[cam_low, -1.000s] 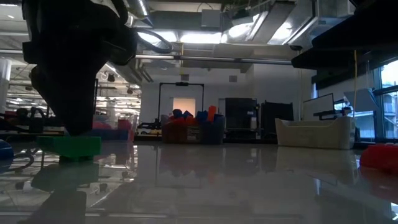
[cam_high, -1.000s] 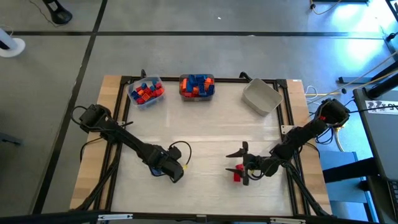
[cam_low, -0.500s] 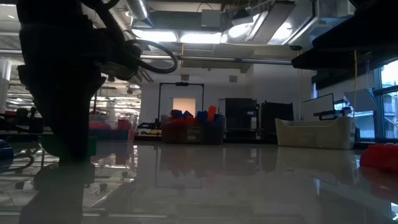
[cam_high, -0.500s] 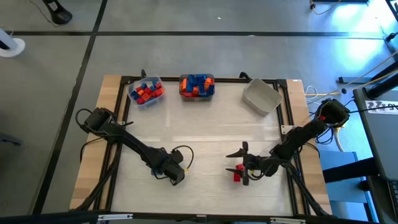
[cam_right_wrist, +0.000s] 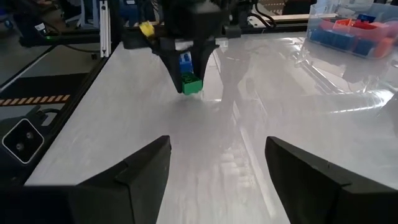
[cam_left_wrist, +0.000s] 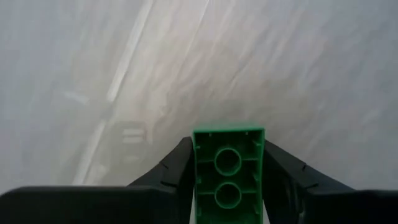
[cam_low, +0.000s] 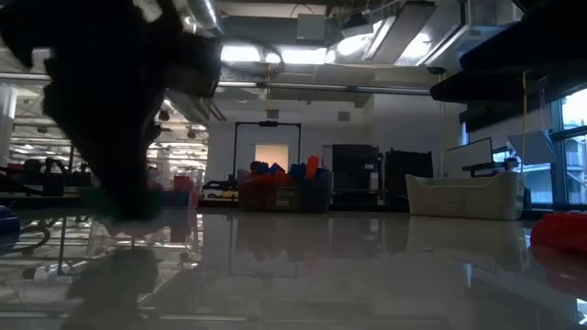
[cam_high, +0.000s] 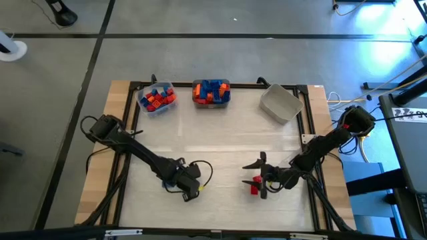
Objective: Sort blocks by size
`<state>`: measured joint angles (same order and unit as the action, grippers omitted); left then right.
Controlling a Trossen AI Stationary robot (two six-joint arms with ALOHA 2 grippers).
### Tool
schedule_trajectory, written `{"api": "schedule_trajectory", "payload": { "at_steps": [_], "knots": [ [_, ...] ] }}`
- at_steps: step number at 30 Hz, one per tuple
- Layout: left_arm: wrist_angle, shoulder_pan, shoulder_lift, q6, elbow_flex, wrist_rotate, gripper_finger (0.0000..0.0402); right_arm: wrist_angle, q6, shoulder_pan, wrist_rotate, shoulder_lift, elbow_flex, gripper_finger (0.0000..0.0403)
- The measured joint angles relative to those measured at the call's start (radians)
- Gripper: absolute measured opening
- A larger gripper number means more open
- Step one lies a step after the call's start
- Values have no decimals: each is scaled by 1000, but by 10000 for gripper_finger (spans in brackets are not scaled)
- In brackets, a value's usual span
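My left gripper (cam_high: 194, 191) is low over the table's near middle, shut on a green brick (cam_left_wrist: 227, 174). The brick also shows in the right wrist view (cam_right_wrist: 191, 84), just over the tabletop. My right gripper (cam_high: 259, 175) is open, low at the near right, its fingers (cam_right_wrist: 140, 171) spread. A red brick (cam_high: 254, 189) lies on the table beside its nearer finger and shows in the low view (cam_low: 559, 231). Further blocks fill two bins at the far edge. My left gripper pinches the green brick by its two long sides (cam_left_wrist: 196, 180) between its two fingers. The fingers point down at the table and lie across the brick. The brick's hollow underside faces the wrist camera. Its lower end (cam_right_wrist: 191, 90) is close over the table; whether it touches I cannot tell.
A clear bin (cam_high: 157, 98) of red and blue bricks and a bin (cam_high: 211, 93) of blue and orange bricks stand at the far edge. A grey bin (cam_high: 280, 104) with nothing showing in it stands at the far right. The wide middle of the table (cam_high: 220, 147) is bare.
My left gripper has moved toward the table's right and near edges, carrying the green brick with it.
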<state>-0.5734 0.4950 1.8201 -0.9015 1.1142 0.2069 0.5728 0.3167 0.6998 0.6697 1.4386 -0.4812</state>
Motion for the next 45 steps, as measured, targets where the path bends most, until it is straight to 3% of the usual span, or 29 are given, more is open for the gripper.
{"api": "schedule_trajectory", "payload": {
  "at_steps": [8, 12, 15, 22, 28, 32, 37, 45],
  "knots": [
    [28, 0, -88, 123, 48, 137, 124, 9, 12, 0, 0, 0, 0, 260],
    [55, 6, -182, 236, 30, 298, 124, 69, -56, 0, 19, 0, 0, 260],
    [166, -5, -261, 283, -26, 336, 124, 138, -146, 0, 30, 1, 0, 260],
    [697, -10, -394, 411, -256, 334, 124, 344, -491, -22, 80, 1, 0, 260],
    [1043, -61, -411, 410, -356, 226, 124, 315, -745, -122, -77, 22, -103, 260],
    [1106, -84, -405, 393, -354, 194, 125, 242, -878, -170, -130, 60, -208, 260],
    [1164, -86, -404, 404, -354, 185, 129, 208, -1051, -199, -115, 141, -318, 260],
    [1189, -84, -404, 405, -355, 170, 128, 229, -1167, -212, -67, 245, -438, 259]
  ]
}}
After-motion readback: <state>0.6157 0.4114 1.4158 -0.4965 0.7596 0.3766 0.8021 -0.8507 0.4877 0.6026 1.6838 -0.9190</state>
